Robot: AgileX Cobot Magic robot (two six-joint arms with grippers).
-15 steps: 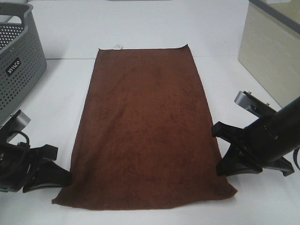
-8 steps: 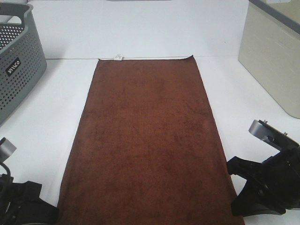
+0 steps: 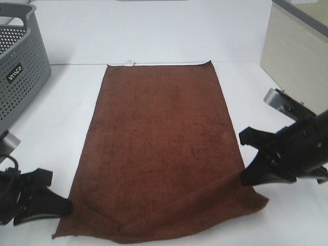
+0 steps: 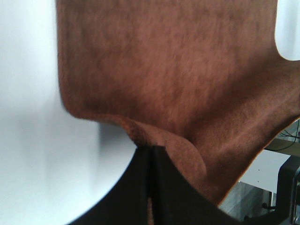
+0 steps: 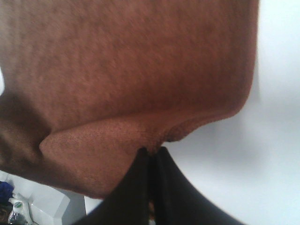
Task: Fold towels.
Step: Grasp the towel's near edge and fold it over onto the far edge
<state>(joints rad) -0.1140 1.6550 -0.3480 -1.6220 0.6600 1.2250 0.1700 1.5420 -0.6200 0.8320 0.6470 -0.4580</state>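
The dark reddish-brown towel (image 3: 161, 143) lies flat lengthwise on the white table, its small white tag (image 3: 130, 63) at the far short edge. Its near end is lifted and sags in the middle. My left gripper (image 3: 65, 206) is shut on the towel's near left edge; in the left wrist view the closed fingers (image 4: 151, 161) pinch the cloth (image 4: 178, 93). My right gripper (image 3: 247, 178) is shut on the near right edge; in the right wrist view the closed fingers (image 5: 151, 161) pinch the cloth (image 5: 126, 79).
A grey perforated basket (image 3: 18, 66) stands at the far left. A beige box (image 3: 300, 56) stands at the far right. The white table (image 3: 154, 31) stretches beyond the towel's far edge.
Both grippers first pulled the towel toward the near edge, then came back up and forward holding its near corners. The near end now rises off the table and folds.
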